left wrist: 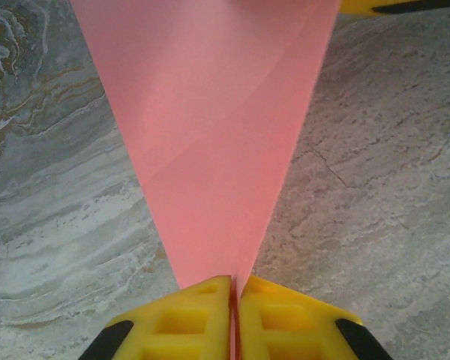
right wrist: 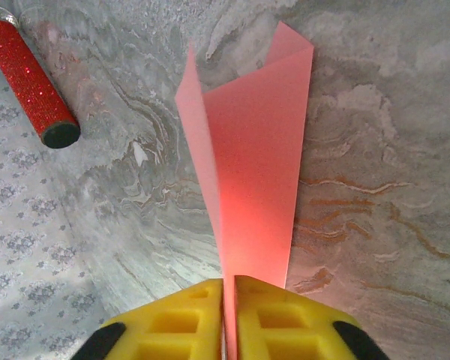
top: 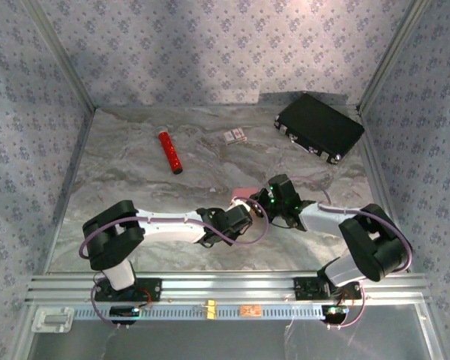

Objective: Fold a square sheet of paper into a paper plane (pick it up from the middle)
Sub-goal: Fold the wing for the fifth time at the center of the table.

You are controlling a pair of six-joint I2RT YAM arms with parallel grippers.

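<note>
The pink-red square sheet of paper [top: 245, 193] is folded into a narrow wedge and hangs between both grippers over the table's front middle. In the left wrist view the sheet [left wrist: 210, 112] fans out wide from my left gripper [left wrist: 235, 283], whose yellow fingers are shut on its narrow end. The right gripper [right wrist: 229, 283] pinches the folded sheet [right wrist: 255, 150] with a thin gap that the paper fills; two layers splay apart at the far end. From above, the left gripper [top: 247, 208] and right gripper [top: 258, 201] nearly touch. No finished paper plane is in view.
A glossy red cylinder [top: 170, 152] lies at the back left, seen also in the right wrist view as the red cylinder [right wrist: 30, 79]. A small white-and-red card [top: 235, 136] lies at the back centre. A black case [top: 319, 126] sits in the back right corner.
</note>
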